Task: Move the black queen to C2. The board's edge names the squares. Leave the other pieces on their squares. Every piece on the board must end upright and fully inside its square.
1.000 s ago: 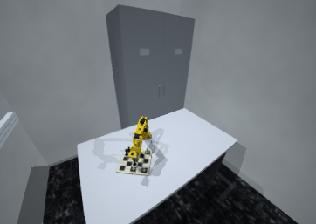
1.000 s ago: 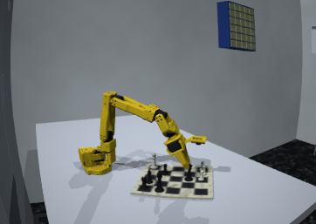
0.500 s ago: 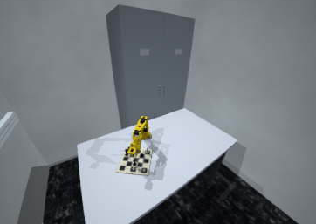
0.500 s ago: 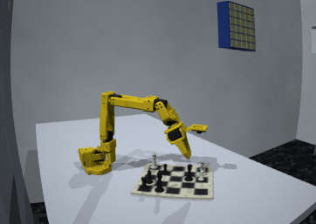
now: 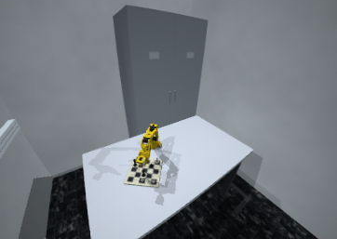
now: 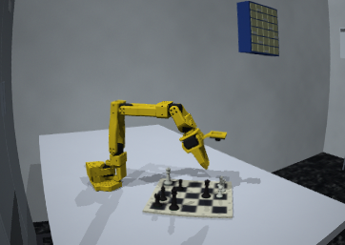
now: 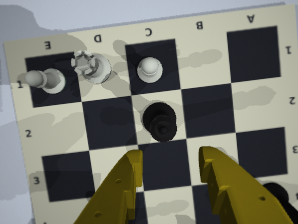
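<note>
1. Gripper state: the gripper [image 7: 171,152] has its jaws parted by a narrow gap. Only board squares show between the fingertips, so it holds nothing. In the exterior view the gripper [image 6: 206,164] hangs clear above the chessboard [image 6: 224,214], tilted down toward it.
2. Location of the task piece: the black queen [image 7: 160,122] stands upright on the light square in column C, row 2, as read from the letters and numbers on the board's edge [image 7: 200,25]. It appears to sit fully inside that square, near its centre.
3. Governing relation: in the wrist view the queen lies straight ahead of the fingertips, toward row 1, slightly to the moving-jaw side of the centre line. Its long axis is vertical. It touches neither finger.
4. Neighbours:
   - a white pawn [image 7: 150,69] stands on C1, directly beyond the queen;
   - a white crowned piece [image 7: 91,66] stands on D1;
   - another white piece [image 7: 45,80] stands on E1;
   - a dark piece [image 7: 277,192] is partly hidden behind the right-hand finger.
5. Containers: none is on the table [image 5: 219,149]. The cabinet [image 5: 158,70] behind it has its doors closed, and its contents cannot be seen.
6. Judgement: the placement looks complete. Any further move should go up and away from the board, to avoid contact with the queen or the piece beside the finger.
</note>
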Controlling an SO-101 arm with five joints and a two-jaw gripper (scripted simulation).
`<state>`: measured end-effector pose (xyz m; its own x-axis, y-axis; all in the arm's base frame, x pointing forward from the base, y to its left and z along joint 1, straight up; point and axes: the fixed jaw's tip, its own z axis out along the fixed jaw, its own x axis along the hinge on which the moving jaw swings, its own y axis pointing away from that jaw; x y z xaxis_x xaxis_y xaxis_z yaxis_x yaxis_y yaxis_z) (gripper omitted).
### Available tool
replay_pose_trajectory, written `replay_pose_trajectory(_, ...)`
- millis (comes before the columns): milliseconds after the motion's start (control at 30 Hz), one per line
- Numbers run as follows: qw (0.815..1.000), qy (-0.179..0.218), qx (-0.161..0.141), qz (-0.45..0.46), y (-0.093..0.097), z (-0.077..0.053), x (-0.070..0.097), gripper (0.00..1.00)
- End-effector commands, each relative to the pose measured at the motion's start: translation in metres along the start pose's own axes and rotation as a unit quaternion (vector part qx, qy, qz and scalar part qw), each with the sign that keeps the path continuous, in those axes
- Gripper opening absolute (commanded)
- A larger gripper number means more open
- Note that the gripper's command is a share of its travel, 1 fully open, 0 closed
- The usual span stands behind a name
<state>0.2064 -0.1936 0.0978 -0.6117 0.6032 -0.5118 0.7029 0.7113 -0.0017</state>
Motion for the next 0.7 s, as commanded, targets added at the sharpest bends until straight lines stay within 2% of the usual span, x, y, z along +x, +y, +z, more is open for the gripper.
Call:
replay_pose_trajectory(0, 1.0, -0.008, -0.004, -0.002, 0.003, -0.005, -0.003, 0.12)
replay_pose_trajectory(167, 1.0, -0.008, -0.005, -0.005, 0.005, -0.005, -0.003, 0.12)
replay_pose_trajectory(300, 1.0, -0.005, -0.014, -0.019, 0.015, -0.006, -0.001, 0.13)
replay_pose_trajectory(467, 0.998, 0.003, -0.037, -0.06, 0.04, -0.01, 0.006, 0.14)
replay_pose_trajectory(633, 0.989, 0.015, -0.074, -0.128, 0.078, -0.02, 0.02, 0.17)
replay_pose_trajectory(667, 0.989, 0.015, -0.074, -0.128, 0.078, -0.02, 0.02, 0.17)
